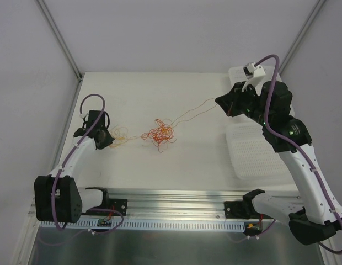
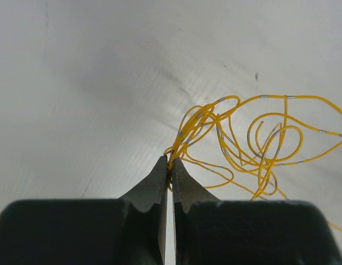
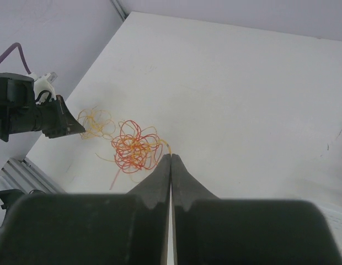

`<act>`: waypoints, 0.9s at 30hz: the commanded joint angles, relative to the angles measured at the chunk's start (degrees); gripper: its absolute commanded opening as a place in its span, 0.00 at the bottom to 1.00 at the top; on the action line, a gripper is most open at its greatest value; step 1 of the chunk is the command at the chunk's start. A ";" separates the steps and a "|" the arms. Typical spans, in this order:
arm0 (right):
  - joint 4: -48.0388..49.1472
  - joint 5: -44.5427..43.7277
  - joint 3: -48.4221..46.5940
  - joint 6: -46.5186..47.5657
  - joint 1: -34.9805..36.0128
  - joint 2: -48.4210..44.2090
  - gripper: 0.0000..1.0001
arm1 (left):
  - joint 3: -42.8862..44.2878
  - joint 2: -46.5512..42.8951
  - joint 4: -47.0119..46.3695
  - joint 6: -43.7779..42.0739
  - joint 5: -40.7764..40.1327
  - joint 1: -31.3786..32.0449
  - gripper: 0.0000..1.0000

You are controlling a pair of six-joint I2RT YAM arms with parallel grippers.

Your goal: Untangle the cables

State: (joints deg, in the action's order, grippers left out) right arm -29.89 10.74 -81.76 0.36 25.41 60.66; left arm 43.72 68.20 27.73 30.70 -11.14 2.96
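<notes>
White table (image 1: 160,88), grey walls. Left pincer (image 2: 169,163) clamped on yellow strand; right pincer (image 3: 171,157) pressed together, thin strand at tips, likely gripped. Between them cables (image 1: 161,132) lie mid-table, red-orange knot tight. Step: drawing knot apart. Next: likely let go of the strands. Left wrist view alone shows grey bands on yellow loops; top view alone shows full span.

A dotted white mat (image 1: 249,154) lies on the white table (image 1: 160,88), just back and right of the right gripper (image 1: 218,101); a metal rail (image 1: 176,200) runs along the near edge.
</notes>
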 commanded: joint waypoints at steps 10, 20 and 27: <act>5.55 3.52 15.02 -5.37 1.04 7.25 0.01 | 6.72 1.41 0.67 -3.88 15.33 -2.61 0.03; -0.35 -4.59 15.23 -3.26 9.56 15.01 0.63 | 11.19 -4.74 -3.20 -6.70 33.28 11.95 0.23; 2.38 -3.54 11.98 -1.68 12.99 16.76 0.73 | 9.46 -7.82 -3.82 -7.32 24.60 15.41 0.69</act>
State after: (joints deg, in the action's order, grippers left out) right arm -30.11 7.42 -66.37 -2.48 36.86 77.47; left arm 54.04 62.17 24.49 24.16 17.89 18.68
